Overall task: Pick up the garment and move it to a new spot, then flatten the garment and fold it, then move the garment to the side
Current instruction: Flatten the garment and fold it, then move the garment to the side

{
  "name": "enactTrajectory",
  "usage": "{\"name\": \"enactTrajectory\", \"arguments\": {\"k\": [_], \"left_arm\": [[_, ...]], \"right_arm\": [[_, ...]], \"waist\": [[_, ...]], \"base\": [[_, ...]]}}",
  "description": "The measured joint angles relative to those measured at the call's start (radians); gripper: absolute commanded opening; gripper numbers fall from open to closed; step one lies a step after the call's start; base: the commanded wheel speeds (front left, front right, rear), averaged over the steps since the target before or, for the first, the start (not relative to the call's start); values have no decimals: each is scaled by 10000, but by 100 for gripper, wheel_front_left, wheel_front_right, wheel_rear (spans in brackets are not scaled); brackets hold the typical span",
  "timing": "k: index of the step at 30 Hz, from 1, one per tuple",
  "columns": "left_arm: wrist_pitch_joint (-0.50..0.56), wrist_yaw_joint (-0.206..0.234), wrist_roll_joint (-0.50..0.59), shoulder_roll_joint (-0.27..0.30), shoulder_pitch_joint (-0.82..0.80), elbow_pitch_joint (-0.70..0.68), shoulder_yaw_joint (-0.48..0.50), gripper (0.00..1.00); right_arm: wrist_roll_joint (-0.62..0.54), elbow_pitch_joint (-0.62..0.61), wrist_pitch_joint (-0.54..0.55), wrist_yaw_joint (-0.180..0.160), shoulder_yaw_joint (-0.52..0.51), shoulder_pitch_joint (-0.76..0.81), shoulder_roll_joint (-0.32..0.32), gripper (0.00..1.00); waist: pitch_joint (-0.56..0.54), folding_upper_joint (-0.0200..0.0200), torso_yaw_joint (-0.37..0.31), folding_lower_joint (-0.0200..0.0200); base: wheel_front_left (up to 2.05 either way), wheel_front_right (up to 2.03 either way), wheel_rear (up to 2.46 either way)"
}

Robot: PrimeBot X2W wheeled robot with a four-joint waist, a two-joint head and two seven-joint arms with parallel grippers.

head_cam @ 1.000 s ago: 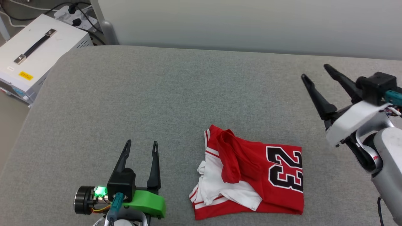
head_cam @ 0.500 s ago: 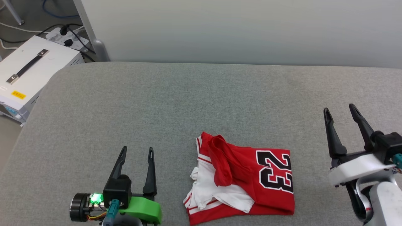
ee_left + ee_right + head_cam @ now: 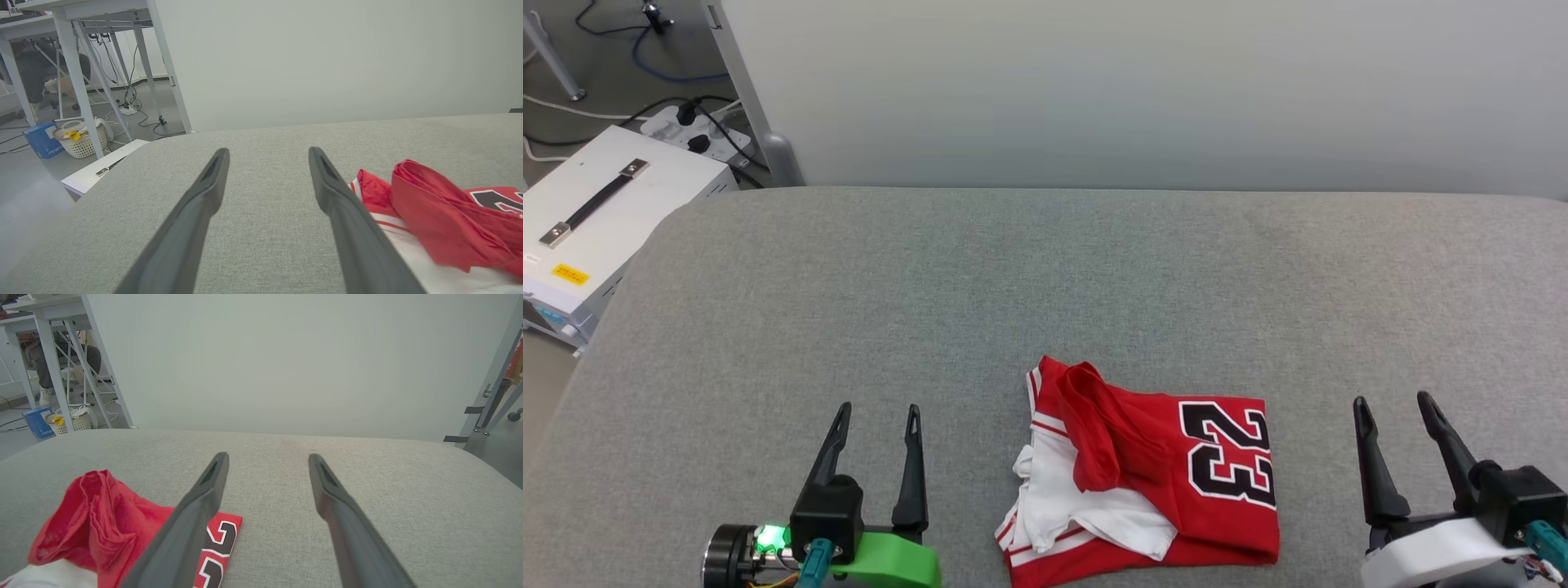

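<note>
The garment (image 3: pixel 1160 482), a red jersey with white sleeves and a black "23", lies folded in a rough rectangle near the front edge of the grey padded table (image 3: pixel 1045 278). A red flap is bunched on its left half over white fabric. My left gripper (image 3: pixel 877 412) stands open to the garment's left, nothing between its fingers. My right gripper (image 3: pixel 1392 402) stands open to the garment's right, also empty. The left wrist view has the garment (image 3: pixel 441 224) beside the right finger; the right wrist view has the garment (image 3: pixel 102 522) at lower left.
A white equipment case (image 3: pixel 596 220) with a black handle sits off the table's left edge, with a power strip (image 3: pixel 686 131) and cables behind it. A pale wall runs along the table's far edge. White desk legs (image 3: pixel 77 77) and a basket (image 3: pixel 81 141) stand on the floor beyond.
My right gripper has come down from high at the right to low beside the garment, fingers pointing up the view. The head camera has tilted, shifting the whole scene. The garment lies as before.
</note>
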Motion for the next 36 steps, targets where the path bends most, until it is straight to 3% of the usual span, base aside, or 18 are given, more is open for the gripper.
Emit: {"name": "enactTrajectory", "arguments": {"k": [24, 31, 36], "left_arm": [[0, -2, 0, -4, 146, 148, 8, 100], [0, -59, 0, -10, 123, 134, 4, 100], [0, -63, 0, -21, 26, 130, -2, 100]], "right_arm": [[-412, -180, 0, 0, -86, 412, 56, 100], [-334, -541, 136, 0, -259, -1118, -1296, 100], [416, -583, 1657, 0, 717, -2562, -2734, 100]], "waist": [[52, 0, 40, 0], [233, 0, 109, 0], [447, 0, 164, 0]], "base": [[0, 0, 0], [0, 0, 0], [0, 0, 0]]}}
